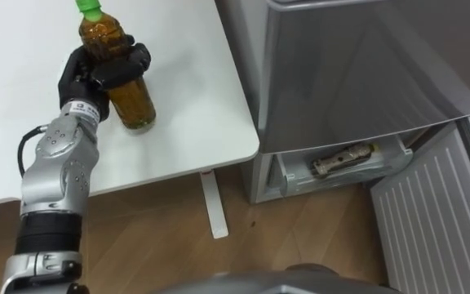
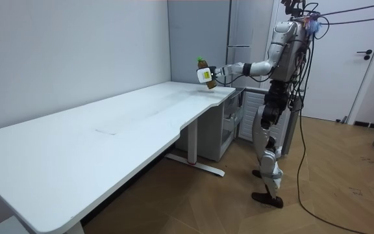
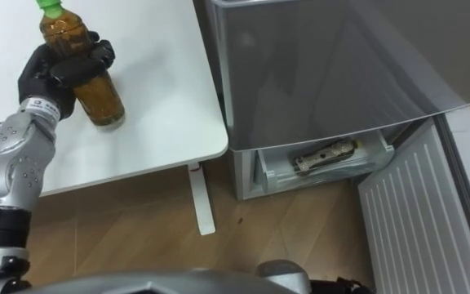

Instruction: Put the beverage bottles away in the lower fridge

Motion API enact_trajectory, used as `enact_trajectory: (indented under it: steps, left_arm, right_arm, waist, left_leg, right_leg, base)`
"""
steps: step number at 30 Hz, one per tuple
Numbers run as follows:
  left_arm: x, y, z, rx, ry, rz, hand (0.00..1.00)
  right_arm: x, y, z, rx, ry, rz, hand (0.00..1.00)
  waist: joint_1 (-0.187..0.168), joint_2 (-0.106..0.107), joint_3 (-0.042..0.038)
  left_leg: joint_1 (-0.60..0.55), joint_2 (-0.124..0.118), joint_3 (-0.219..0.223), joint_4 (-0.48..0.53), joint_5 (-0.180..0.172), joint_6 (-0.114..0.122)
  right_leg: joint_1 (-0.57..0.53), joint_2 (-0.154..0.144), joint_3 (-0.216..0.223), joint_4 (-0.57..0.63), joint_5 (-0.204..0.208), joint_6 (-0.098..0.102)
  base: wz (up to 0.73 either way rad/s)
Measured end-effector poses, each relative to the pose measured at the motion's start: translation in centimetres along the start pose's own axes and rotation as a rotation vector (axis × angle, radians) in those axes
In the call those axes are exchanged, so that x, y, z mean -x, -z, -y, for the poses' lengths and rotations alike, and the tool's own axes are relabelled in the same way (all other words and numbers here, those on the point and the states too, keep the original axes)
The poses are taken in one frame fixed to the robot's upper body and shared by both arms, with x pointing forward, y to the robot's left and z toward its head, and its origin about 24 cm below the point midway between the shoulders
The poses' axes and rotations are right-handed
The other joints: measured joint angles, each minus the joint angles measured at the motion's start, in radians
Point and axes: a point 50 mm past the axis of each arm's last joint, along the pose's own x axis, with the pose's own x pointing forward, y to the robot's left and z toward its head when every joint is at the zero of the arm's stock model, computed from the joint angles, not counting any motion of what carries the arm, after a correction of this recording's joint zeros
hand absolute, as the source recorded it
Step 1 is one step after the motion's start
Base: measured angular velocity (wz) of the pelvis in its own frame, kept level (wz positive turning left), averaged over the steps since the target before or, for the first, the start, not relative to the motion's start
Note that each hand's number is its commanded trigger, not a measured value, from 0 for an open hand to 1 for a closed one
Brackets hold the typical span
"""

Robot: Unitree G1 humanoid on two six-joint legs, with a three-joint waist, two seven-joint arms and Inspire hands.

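So the left hand (image 1: 104,72) has its dark fingers curled around the upper body of the tea bottle (image 1: 133,102), just under the shoulder, with the green cap (image 1: 89,9) poking out above. The bottle is tilted, and in the room view it hangs clear of the white table (image 1: 194,122), near the corner next to the fridge (image 1: 365,65). It looks nearly full of brown tea, so I'd guess there's decent weight at the bottom. It's a thin plastic bottle too, so probably smooth, a bit slippery and squishy if squeezed hard. Gripping that high means the heavy end can swing, so honestly I'd go for mid-body, or keep it upright and move slowly. It won't shatter, though a drop could dent it. The lower drawer (image 1: 288,175) is pulled out with another bottle (image 1: 343,158) lying on its side inside, and the lower door (image 1: 431,220) is swung open. The new one likely goes in beside it, laid flat.
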Motion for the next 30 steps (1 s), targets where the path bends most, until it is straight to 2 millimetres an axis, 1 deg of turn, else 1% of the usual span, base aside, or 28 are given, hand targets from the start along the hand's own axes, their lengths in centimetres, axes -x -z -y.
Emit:
enact_trajectory:
  steps: [5, 8, 9, 10, 11, 13, 14, 15, 16, 18, 19, 20, 21, 23, 24, 26, 28, 30]
  left_arm:
    - [0.3, -1.5, 1.5, -0.013, 0.081, 0.066, 1.0]
    - [0.9, -2.1, 2.0, -0.02, 0.133, 0.099, 1.0]
    - [1.2, -2.2, 2.3, -0.026, 0.155, 0.111, 1.0]
    - [1.5, -2.2, 2.7, -0.028, 0.185, 0.117, 1.0]
    - [1.6, -2.2, 2.9, -0.028, 0.2, 0.119, 1.0]
    - [2.3, -2.0, 3.6, -0.024, 0.245, 0.123, 1.0]
    - [2.5, -2.0, 3.9, -0.019, 0.256, 0.123, 1.0]
    - [2.8, -1.8, 4.4, 0.004, 0.285, 0.123, 1.0]
    - [3.0, -1.9, 4.9, 0.011, 0.31, 0.129, 1.0]
    - [3.6, -2.0, 5.3, 0.013, 0.333, 0.143, 1.0]
    - [3.8, -2.0, 5.4, 0.029, 0.347, 0.143, 1.0]
    - [3.8, -1.9, 5.5, 0.035, 0.352, 0.14, 1.0]
    - [3.9, -1.7, 5.6, 0.05, 0.36, 0.131, 1.0]
    - [4.1, -1.3, 5.7, 0.075, 0.372, 0.113, 1.0]
    - [4.2, -1.0, 5.9, 0.075, 0.38, 0.102, 1.0]
    - [4.5, -0.3, 6.0, 0.074, 0.387, 0.078, 1.0]
    - [5.0, 0.7, 6.0, 0.074, 0.391, 0.04, 1.0]
    - [5.5, 1.5, 6.2, 0.074, 0.403, 0.007, 1.0]
  right_arm:
    - [-0.1, -0.8, -0.5, 0.02, -0.031, 0.024, 0.0]
    - [-0.2, -1.5, -0.9, 0.09, -0.034, 0.036, 0.0]
    - [-0.2, -1.8, -1.1, 0.114, -0.04, 0.039, 0.0]
    - [-0.2, -2.1, -1.3, 0.131, -0.046, 0.046, 0.0]
    - [-0.2, -2.2, -1.4, 0.133, -0.051, 0.051, 0.0]
    - [-0.2, -2.6, -1.8, 0.141, -0.071, 0.069, 0.0]
    - [-0.2, -2.6, -1.9, 0.139, -0.075, 0.069, 0.0]
    - [-0.3, -2.6, -2.2, 0.139, -0.083, 0.069, 0.0]
    - [-0.3, -2.5, -2.4, 0.141, -0.09, 0.066, 0.0]
    - [-0.3, -2.6, -2.8, 0.154, -0.102, 0.073, 0.0]
    - [-0.3, -2.7, -3.1, 0.157, -0.11, 0.08, 0.0]
    - [-0.3, -2.8, -3.3, 0.162, -0.115, 0.084, 0.0]
    - [-0.3, -2.9, -3.7, 0.185, -0.126, 0.09, 0.0]
    - [-0.3, -3.4, -4.4, 0.219, -0.146, 0.111, 0.0]
    - [-0.2, -3.8, -4.9, 0.248, -0.164, 0.13, 0.0]
    - [0.0, -4.6, -5.6, 0.285, -0.19, 0.165, 0.0]
    - [0.3, -5.9, -6.8, 0.345, -0.223, 0.226, 0.0]
    - [0.7, -6.7, -7.8, 0.386, -0.256, 0.271, 0.0]
  waist:
    - [0.008, -0.002, 0.0011]
    - [0.007, -0.008, 0.0044]
    - [0.007, -0.012, 0.0069]
    - [0.013, -0.017, 0.0085]
    - [0.016, -0.02, 0.0084]
    - [0.031, -0.03, 0.0047]
    - [0.032, -0.033, 0.0027]
    - [0.049, -0.038, -0.0016]
    - [0.056, -0.043, -0.0054]
    - [0.061, -0.046, -0.0075]
    - [0.065, -0.044, -0.0074]
    - [0.069, -0.043, -0.0071]
    - [0.079, -0.04, -0.0085]
    - [0.081, -0.036, -0.0106]
    - [0.084, -0.037, -0.0105]
    - [0.09, -0.037, -0.0105]
    - [0.1, -0.039, -0.0081]
    - [0.104, -0.041, -0.0035]
  left_leg:
    - [-0.001, 0.0, -0.002, -0.003, 0.0, 0.0]
    - [-0.002, 0.0, -0.001, -0.004, 0.001, 0.0]
    - [-0.004, 0.0, -0.001, -0.003, 0.001, 0.0]
    - [-0.004, 0.0, -0.001, -0.003, 0.001, 0.0]
    - [-0.004, 0.0, -0.001, -0.003, 0.001, 0.0]
    - [-0.005, 0.0, -0.001, -0.003, 0.001, 0.0]
    - [-0.005, 0.0, -0.001, -0.003, 0.001, 0.0]
    - [-0.008, 0.0, -0.001, -0.002, 0.001, 0.0]
    - [-0.011, 0.001, -0.002, -0.001, 0.001, 0.0]
    - [-0.013, 0.002, -0.002, 0.0, 0.001, 0.0]
    - [-0.01, 0.002, -0.003, 0.0, 0.001, 0.0]
    - [-0.008, 0.002, -0.003, 0.0, 0.001, 0.0]
    - [-0.004, 0.003, -0.006, 0.0, 0.001, 0.0]
    - [-0.006, 0.003, -0.02, 0.001, 0.001, 0.0]
    - [-0.008, 0.003, -0.025, 0.001, 0.001, -0.001]
    - [-0.008, 0.003, -0.026, 0.002, 0.001, -0.002]
    - [-0.005, 0.002, -0.028, 0.001, 0.002, -0.003]
    - [-0.004, 0.002, -0.029, 0.002, 0.002, -0.003]
  right_leg:
    - [-0.001, 0.0, -0.001, -0.001, 0.001, 0.001]
    - [-0.005, 0.0, 0.0, 0.0, 0.0, 0.001]
    - [-0.006, 0.0, 0.0, 0.0, 0.0, 0.001]
    - [-0.006, 0.0, 0.0, 0.0, 0.0, 0.001]
    - [-0.006, 0.0, 0.0, 0.0, 0.0, 0.001]
    - [-0.006, 0.0, -0.001, -0.003, 0.0, 0.001]
    - [-0.006, -0.001, -0.002, -0.004, 0.0, 0.001]
    - [-0.005, -0.001, -0.006, -0.01, 0.001, 0.001]
    - [-0.004, -0.002, -0.011, -0.017, 0.003, 0.0]
    - [0.001, -0.003, -0.021, -0.019, 0.003, 0.0]
    - [0.005, -0.002, -0.023, -0.019, 0.004, 0.0]
    - [0.008, -0.002, -0.023, -0.019, 0.004, 0.0]
    - [0.013, -0.002, -0.027, -0.02, 0.004, 0.0]
    - [0.015, -0.003, -0.039, -0.018, 0.004, 0.0]
    - [0.015, -0.004, -0.048, -0.017, 0.004, 0.0]
    - [0.016, -0.004, -0.049, -0.017, 0.004, -0.001]
    - [0.019, -0.004, -0.05, -0.018, 0.004, -0.001]
    - [0.027, -0.004, -0.051, -0.019, 0.005, -0.002]
  base:
    - [0.01]
    - [0.0]
    - [0.0]
    - [0.0]
    - [0.0]
    - [0.0]
    - [0.04]
    - [0.08]
    - [0.1]
    - [0.12]
    - [0.08]
    - [0.0]
    - [0.04]
    - [0.1]
    - [0.13]
    - [0.06]
    - [0.0]
    - [0.04]
